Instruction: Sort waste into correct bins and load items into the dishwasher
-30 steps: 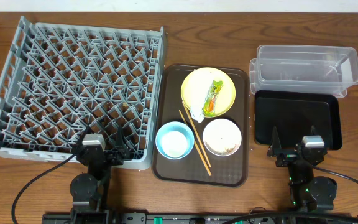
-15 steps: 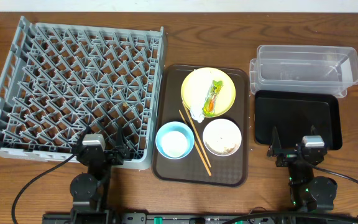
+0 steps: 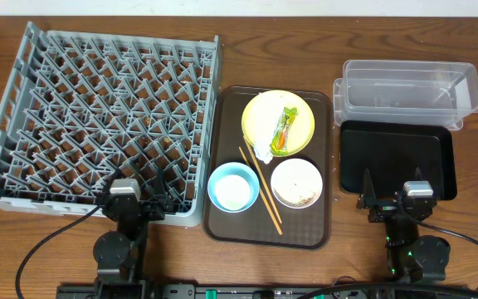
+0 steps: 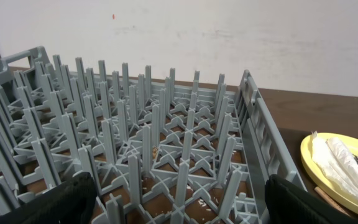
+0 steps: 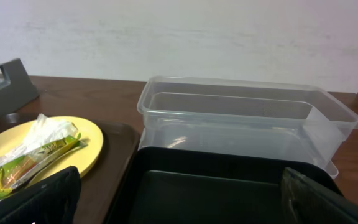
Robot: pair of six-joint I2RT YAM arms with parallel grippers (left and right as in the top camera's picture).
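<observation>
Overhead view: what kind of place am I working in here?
Probably a tabletop mock-up of a dish-clearing station, not a real kitchen: a grey dish rack sits on a wooden table beside a brown serving tray holding a used yellow plate, with a clear tub and black tray as bins.

No change was found: the left gripper [image 4: 179, 198] and right gripper [image 5: 179, 198] neither moved nor altered their spread, and nothing ahead of them shifted.

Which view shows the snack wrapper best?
Right wrist: the snack wrapper lies close and large on the yellow plate. Overhead shows it whole but small. Left wrist shows at most a sliver at the frame edge.
</observation>
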